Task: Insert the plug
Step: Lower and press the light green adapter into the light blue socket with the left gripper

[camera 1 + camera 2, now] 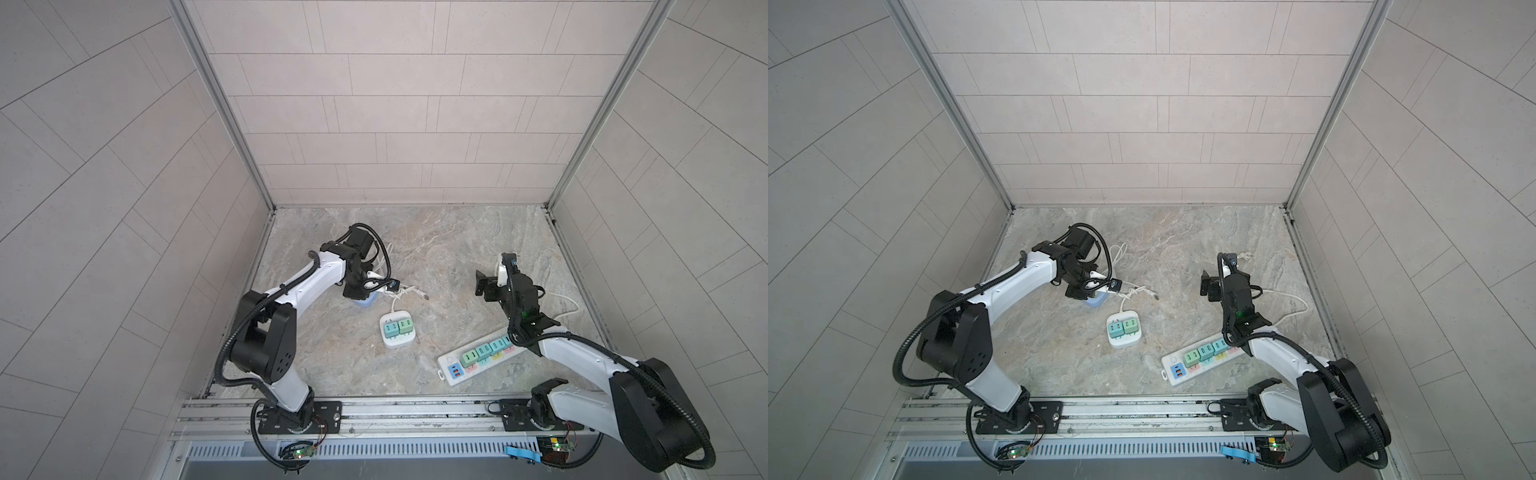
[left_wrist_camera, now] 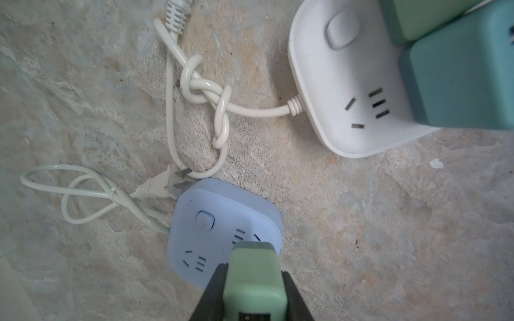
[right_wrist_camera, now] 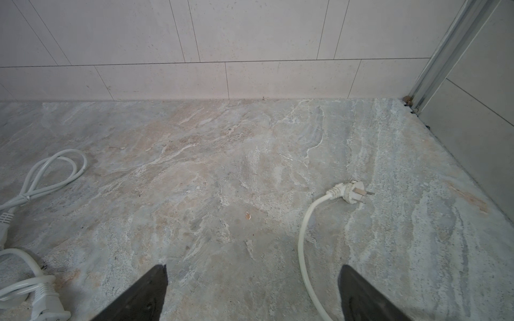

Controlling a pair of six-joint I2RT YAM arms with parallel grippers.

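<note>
In the left wrist view my left gripper (image 2: 253,271) is shut on a light green plug (image 2: 254,280), with a black finger on each side. The plug's far end covers part of the slots on the face of a pale blue square socket block (image 2: 219,216) lying on the stone floor. Its prongs are hidden, so I cannot tell whether they are in the slots. In both top views that gripper (image 1: 358,291) points down over the blue block (image 1: 366,303). My right gripper (image 3: 253,269) is open above bare floor and holds nothing.
A white square socket block (image 1: 394,342) carrying two green plugs lies mid-floor, with its knotted cord (image 2: 205,91) beside the blue block. A white power strip (image 1: 448,362) with several plugs lies under my right arm. A loose white cord plug (image 3: 351,191) lies near the right wall.
</note>
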